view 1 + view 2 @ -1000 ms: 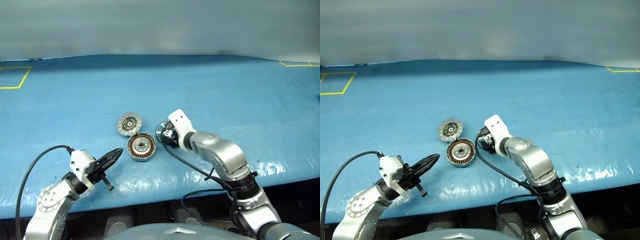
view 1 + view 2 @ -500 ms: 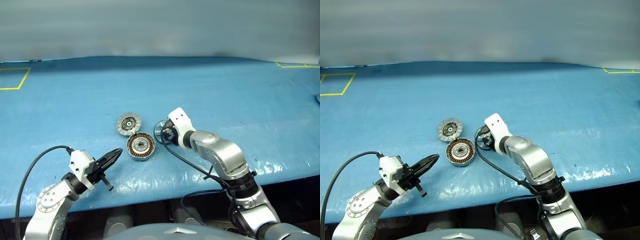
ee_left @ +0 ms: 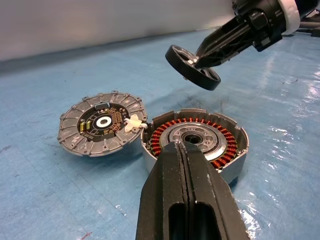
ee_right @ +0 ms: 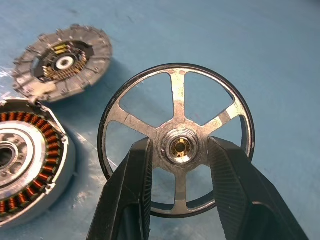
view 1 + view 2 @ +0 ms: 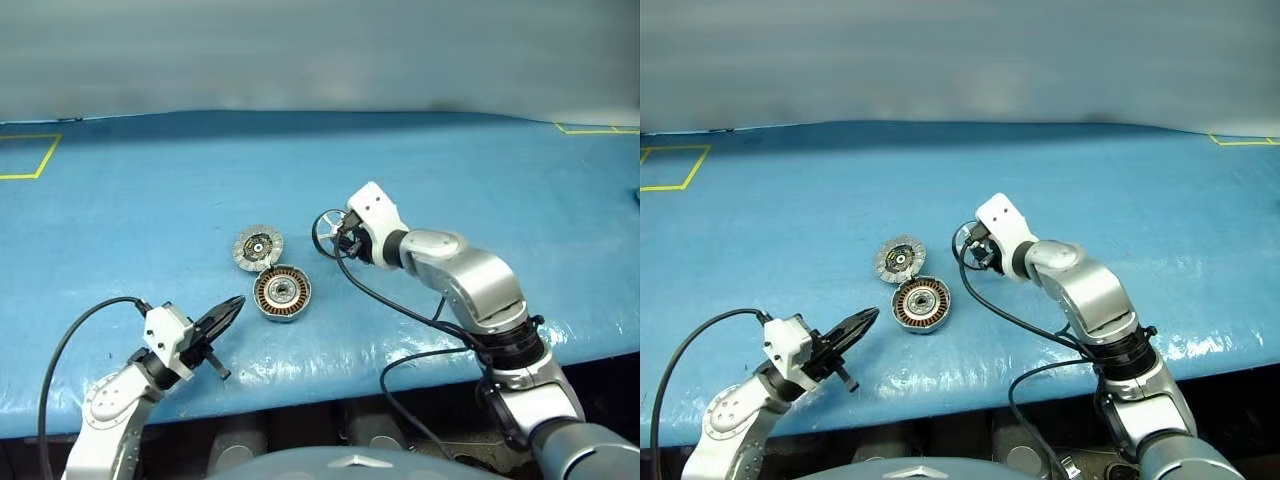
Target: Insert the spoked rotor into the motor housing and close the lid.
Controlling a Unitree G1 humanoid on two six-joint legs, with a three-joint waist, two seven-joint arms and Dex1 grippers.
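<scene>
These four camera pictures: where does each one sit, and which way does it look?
Left and right eye views: on the head, looking down over both arms at the blue table.
Left wrist view: along the shut left gripper toward the motor housing and lid.
Right wrist view: along the right gripper holding the spoked rotor.
All share the housing.

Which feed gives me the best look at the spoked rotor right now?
The right wrist view: the spoked rotor faces the camera, the right gripper clamping its hub. The left wrist view shows it edge-on above the motor housing; in the head views it is small.
</scene>
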